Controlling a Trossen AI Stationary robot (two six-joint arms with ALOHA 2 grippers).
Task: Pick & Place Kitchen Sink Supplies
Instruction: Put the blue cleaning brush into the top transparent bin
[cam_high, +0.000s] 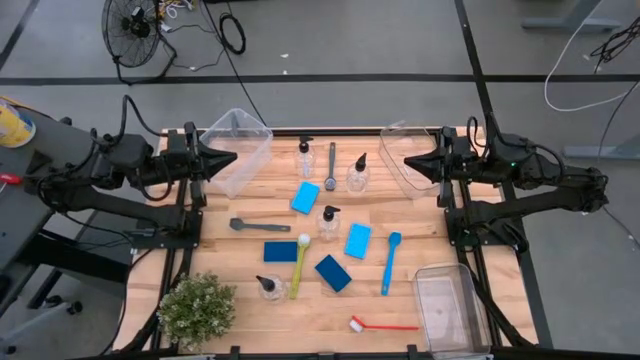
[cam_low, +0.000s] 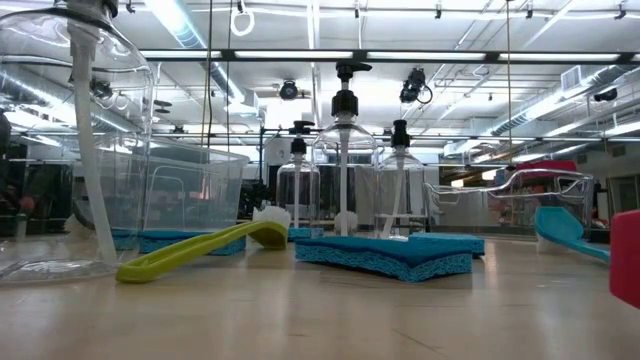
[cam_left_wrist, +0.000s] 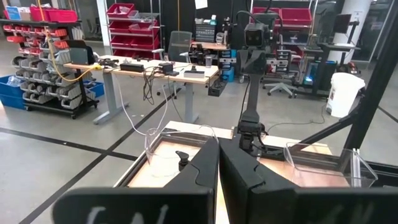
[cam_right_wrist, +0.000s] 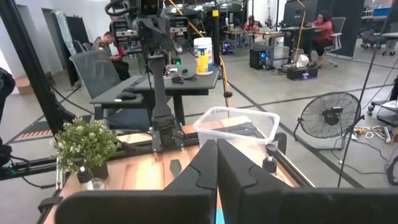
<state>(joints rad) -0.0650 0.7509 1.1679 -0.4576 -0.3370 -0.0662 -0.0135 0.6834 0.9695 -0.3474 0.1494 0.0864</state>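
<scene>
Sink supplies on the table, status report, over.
Left gripper and right gripper both shut, empty, parked high at the table's far edge. Sponges, bottles and brushes all untouched mid-table. Nothing blocking.

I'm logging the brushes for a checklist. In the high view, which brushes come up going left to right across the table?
Dark grey brush → yellow-green brush → upright grey brush → red brush → blue brush.

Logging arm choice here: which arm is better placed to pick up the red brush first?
Probably the right. The red brush lies on the right gripper side, beside the near clear bin; the left gripper waits across the table.
</scene>
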